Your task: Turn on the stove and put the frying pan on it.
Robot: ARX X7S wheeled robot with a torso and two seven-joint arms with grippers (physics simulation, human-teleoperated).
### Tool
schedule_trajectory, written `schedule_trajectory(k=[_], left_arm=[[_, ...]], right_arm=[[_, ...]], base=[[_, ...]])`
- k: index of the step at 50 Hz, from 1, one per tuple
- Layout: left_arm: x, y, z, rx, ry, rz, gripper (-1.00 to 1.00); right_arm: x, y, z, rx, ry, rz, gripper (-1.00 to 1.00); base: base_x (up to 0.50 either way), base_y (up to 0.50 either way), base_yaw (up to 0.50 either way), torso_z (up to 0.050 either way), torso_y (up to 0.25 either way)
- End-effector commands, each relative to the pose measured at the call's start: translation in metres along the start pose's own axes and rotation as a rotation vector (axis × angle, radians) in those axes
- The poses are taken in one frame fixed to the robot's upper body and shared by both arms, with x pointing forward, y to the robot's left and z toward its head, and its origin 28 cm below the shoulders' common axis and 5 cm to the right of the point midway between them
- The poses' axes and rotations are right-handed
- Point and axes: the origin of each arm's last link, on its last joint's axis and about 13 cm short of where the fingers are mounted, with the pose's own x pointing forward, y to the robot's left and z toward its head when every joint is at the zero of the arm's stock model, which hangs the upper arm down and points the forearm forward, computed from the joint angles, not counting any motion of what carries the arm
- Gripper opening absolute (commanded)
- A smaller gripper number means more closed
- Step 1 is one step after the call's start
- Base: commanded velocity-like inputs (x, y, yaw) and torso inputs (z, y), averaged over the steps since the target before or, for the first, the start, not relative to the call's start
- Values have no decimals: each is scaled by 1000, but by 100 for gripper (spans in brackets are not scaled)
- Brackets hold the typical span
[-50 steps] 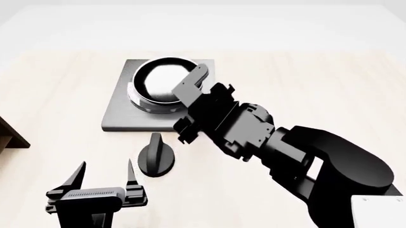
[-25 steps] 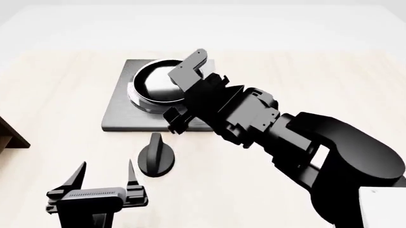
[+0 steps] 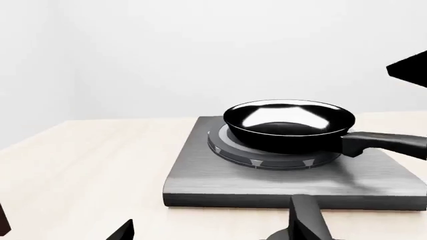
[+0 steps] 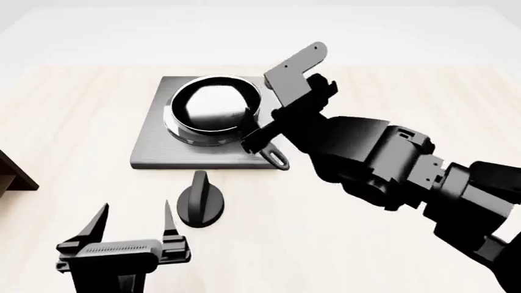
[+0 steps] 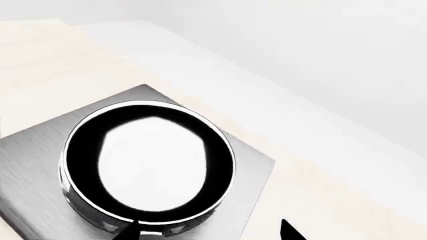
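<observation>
Now right gripper (image 4: 269,104) higher (pan (image 4: 213,110) uncovered)

The left tool (image 4: 134,224) sits low at the near left, fingers spread and pointing away. The right arm (image 4: 407,177) reaches in from the near right, its tool (image 4: 285,97) raised and apparently open, holding nothing.

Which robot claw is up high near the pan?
The right gripper, raised beside the frying pan on the stove. The left gripper sits low, nearer the knob.
</observation>
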Motion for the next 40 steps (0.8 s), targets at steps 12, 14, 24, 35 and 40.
schedule_trajectory(k=[12, 14, 24, 35, 40], left_arm=[[-4, 10, 34, -29, -212, 74, 100], [-5, 11, 38, -40, -245, 78, 100], [-22, 13, 60, -43, -472, 84, 100], [-50, 14, 86, -60, -838, 175, 100], [-57, 14, 91, -36, -966, 271, 100]], right_arm=[[-156, 15, -75, 269, -524, -472, 100], [-164, 16, -81, 268, -559, -505, 100], [-214, 22, -90, 292, -760, -727, 100], [-248, 28, -96, 320, -1051, -895, 100], [-261, 32, -96, 290, -1214, -985, 100]], base=[[0, 0, 0, 0, 0], [0, 0, 0, 0, 0], [0, 0, 0, 0, 0], [0, 0, 0, 0, 0], [0, 0, 0, 0, 0]])
